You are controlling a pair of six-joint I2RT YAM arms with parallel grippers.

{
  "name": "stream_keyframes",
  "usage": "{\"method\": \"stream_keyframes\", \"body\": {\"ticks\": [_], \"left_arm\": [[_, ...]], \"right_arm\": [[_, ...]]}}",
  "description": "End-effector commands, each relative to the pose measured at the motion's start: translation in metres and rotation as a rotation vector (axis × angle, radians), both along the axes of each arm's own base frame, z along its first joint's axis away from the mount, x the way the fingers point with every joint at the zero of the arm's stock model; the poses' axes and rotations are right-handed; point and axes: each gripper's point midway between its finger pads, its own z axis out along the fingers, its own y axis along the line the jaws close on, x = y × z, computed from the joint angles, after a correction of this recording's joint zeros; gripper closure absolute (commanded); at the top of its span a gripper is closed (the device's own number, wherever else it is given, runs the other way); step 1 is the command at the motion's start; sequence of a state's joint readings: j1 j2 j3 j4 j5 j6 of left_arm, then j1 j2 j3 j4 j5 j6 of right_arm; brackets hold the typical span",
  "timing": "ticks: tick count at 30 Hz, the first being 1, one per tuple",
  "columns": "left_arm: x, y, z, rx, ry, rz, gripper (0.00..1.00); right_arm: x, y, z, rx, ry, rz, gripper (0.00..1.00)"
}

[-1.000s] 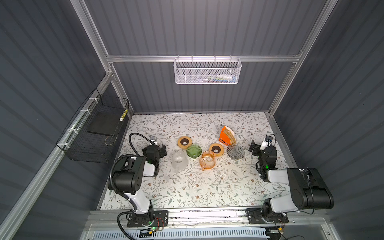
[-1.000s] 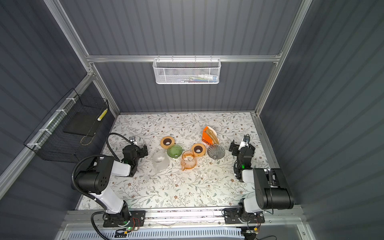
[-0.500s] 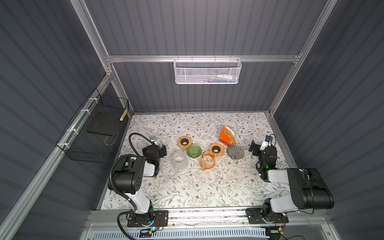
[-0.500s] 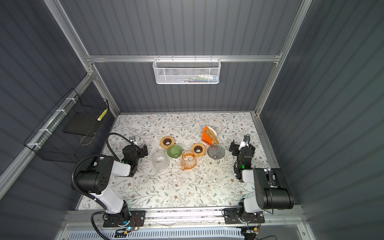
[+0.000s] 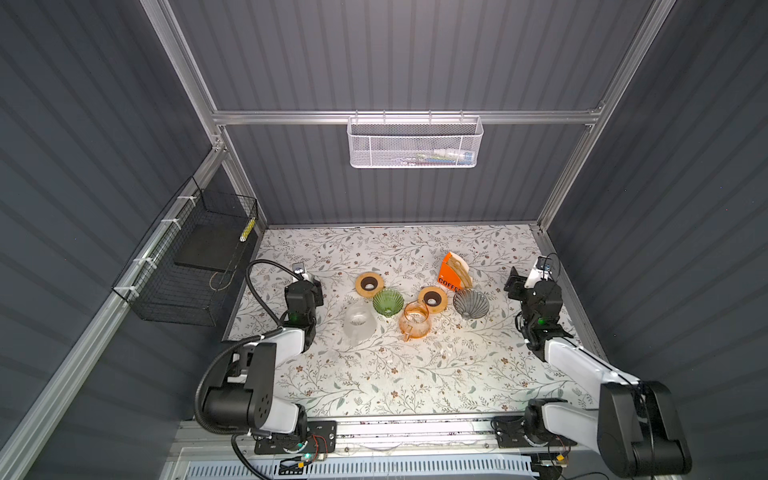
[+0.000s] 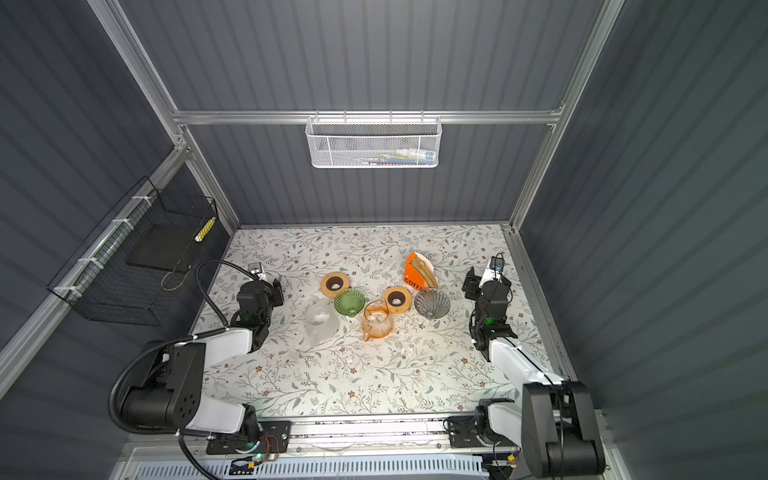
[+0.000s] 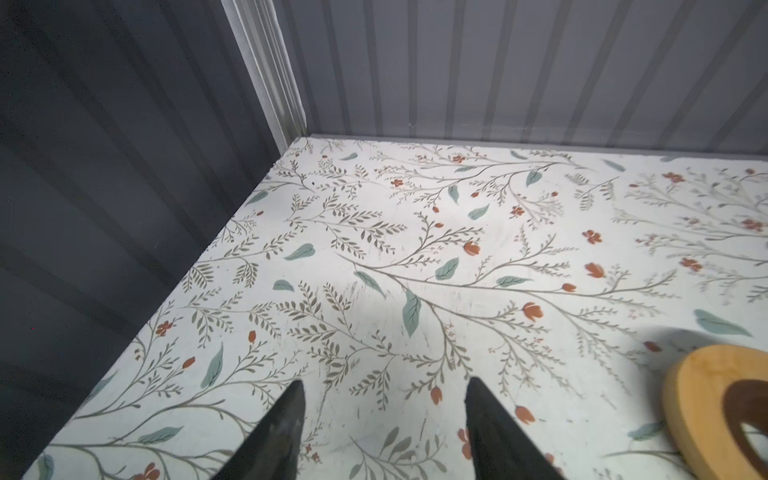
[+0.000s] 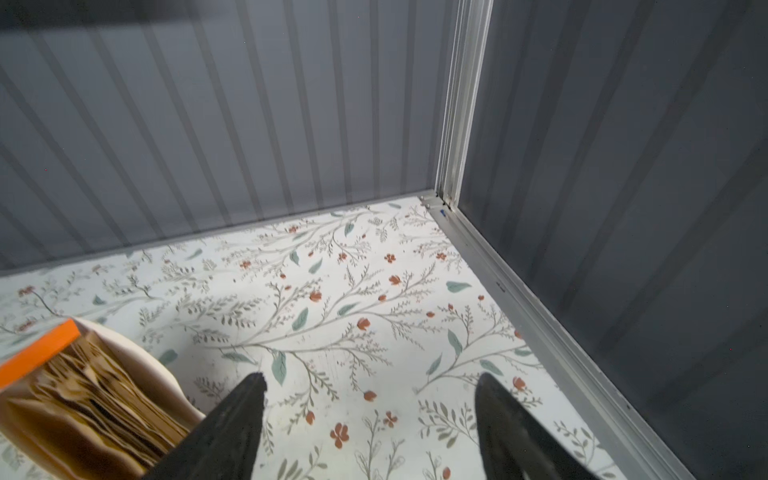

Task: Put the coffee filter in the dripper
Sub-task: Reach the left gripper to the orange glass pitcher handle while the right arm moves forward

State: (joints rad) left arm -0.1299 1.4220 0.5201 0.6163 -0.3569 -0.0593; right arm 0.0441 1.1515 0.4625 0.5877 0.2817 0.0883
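Observation:
An orange box of brown paper coffee filters (image 5: 453, 272) (image 6: 419, 272) stands at the back right of the table, open end up. In the right wrist view the filter box (image 8: 83, 399) is close beside one finger. A grey fluted dripper (image 5: 471, 304) sits just in front of the box. A green glass dripper (image 5: 387, 302) and a clear glass one (image 5: 359, 326) sit further left. My right gripper (image 8: 370, 376) (image 5: 517, 286) is open and empty, well above the table to the right of the box. My left gripper (image 7: 386, 382) (image 5: 309, 287) is open and empty at the left edge.
An orange glass carafe (image 5: 414, 324) stands between the drippers. Two wooden rings (image 5: 369, 284) (image 5: 432, 298) lie behind them; the nearer wooden ring (image 7: 723, 411) shows in the left wrist view. A black wire basket (image 5: 195, 266) hangs on the left wall, a white mesh basket (image 5: 415, 143) on the back wall.
No object has moved and both arms have raised their grippers. Both grippers' jaws have drawn somewhat closer together, the left more than the right.

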Motion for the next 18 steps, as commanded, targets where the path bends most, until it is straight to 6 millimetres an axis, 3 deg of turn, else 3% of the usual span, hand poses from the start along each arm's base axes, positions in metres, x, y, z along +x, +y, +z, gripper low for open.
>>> {"method": "stream_keyframes", "body": {"ticks": [1, 6, 8, 11, 15, 18], "left_arm": [[0.001, -0.03, 0.026, -0.119, 0.026, -0.098, 0.42], [-0.013, -0.089, 0.062, -0.142, 0.045, -0.235, 0.45], [-0.022, -0.103, 0.071, -0.206, 0.075, -0.272, 0.52], [-0.041, -0.121, 0.087, -0.272, 0.106, -0.341, 0.54], [-0.074, -0.145, 0.09, -0.327, 0.174, -0.429, 0.51], [-0.099, -0.174, 0.085, -0.334, 0.25, -0.519, 0.52]], "right_arm": [[-0.01, 0.0, 0.004, 0.038, 0.1, -0.027, 0.23], [-0.014, 0.02, 0.025, 0.111, 0.117, 0.042, 0.26], [-0.017, 0.034, 0.031, 0.123, 0.129, 0.092, 0.27], [-0.021, 0.05, 0.039, 0.127, 0.167, 0.134, 0.28], [-0.027, 0.075, 0.046, 0.143, 0.2, 0.206, 0.3], [-0.038, 0.09, 0.045, 0.173, 0.235, 0.257, 0.31]]}}
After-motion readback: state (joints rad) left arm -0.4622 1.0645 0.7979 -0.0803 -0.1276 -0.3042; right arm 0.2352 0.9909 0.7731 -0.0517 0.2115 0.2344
